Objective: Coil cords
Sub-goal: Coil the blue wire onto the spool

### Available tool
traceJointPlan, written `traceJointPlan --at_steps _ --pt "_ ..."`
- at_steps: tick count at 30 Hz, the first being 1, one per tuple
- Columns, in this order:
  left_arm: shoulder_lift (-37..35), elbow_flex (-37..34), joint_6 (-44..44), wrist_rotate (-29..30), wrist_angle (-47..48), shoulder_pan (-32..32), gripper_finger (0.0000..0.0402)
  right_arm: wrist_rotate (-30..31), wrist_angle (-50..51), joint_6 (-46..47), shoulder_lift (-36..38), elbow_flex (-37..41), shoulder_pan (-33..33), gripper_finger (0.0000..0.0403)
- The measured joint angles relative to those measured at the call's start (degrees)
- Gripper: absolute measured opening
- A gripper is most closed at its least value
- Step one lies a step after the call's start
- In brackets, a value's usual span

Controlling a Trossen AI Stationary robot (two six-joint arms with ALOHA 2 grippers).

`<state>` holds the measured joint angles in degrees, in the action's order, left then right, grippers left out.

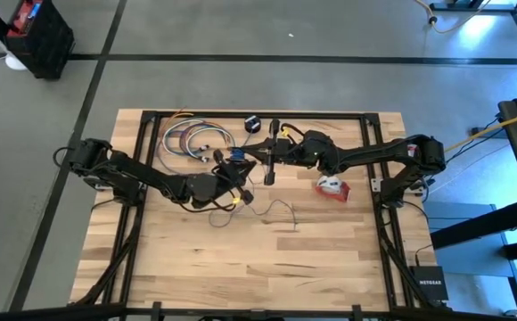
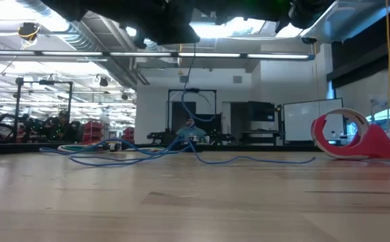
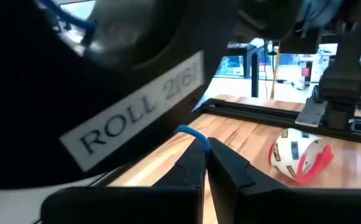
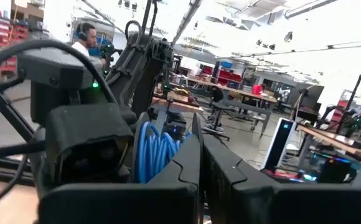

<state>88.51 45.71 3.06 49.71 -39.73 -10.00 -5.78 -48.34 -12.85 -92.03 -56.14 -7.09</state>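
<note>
Mid-coil, I judge: my left gripper (image 3: pixel 200 163) pinches the thin blue cord (image 2: pixel 181 151) at centre frame, my right gripper (image 4: pixel 200 163) is closed beside the wound blue loops (image 4: pixel 154 151), so next I should wrap the slack trailing lower-centre.

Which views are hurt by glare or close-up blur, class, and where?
Low view: bright ceiling lights glare behind the dark arms, while the blue cord reads clearly on the table. Left wrist view: a huge arm part labelled ROLL fills the frame, soft from closeness; the left gripper pinches the cord. Right wrist view: overexposed ceiling washes out the background.
</note>
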Motion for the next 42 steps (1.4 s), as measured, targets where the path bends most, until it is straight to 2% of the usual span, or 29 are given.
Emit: traceJointPlan --at_steps 9,15,22,26,30,37,42 --pt "0.0 0.0 -0.15 -0.97 -4.69 -1.16 0.0006 2.27 -2.08 -0.06 -2.0 -0.02 0.0 0.0009" --pt "0.0 0.0 1.95 -1.07 -6.65 -2.72 0.0005 8.0 -2.82 -6.67 -3.26 0.02 0.0 0.0009" --pt "-3.15 0.0 6.77 -0.73 -7.38 -5.38 0.0004 8.13 -0.37 -13.57 -3.39 0.02 0.02 0.0009" --pt "-5.71 0.02 11.36 2.73 -7.26 -7.8 0.0004 5.81 1.1 -15.5 -3.39 0.0 0.02 0.0009" --pt "-8.66 0.0 17.28 9.04 -6.41 -9.3 0.0006 4.13 1.43 -16.08 -3.36 -0.02 0.04 0.0009" --pt "-14.13 0.0 17.8 18.56 7.26 -12.07 0.0005 3.54 1.64 -16.12 -3.34 -0.07 0.0 0.0009" --pt "-16.29 0.0 11.43 19.37 17.77 -13.41 0.0012 1.14 2.32 -14.33 -3.34 -0.11 0.0 0.0009"
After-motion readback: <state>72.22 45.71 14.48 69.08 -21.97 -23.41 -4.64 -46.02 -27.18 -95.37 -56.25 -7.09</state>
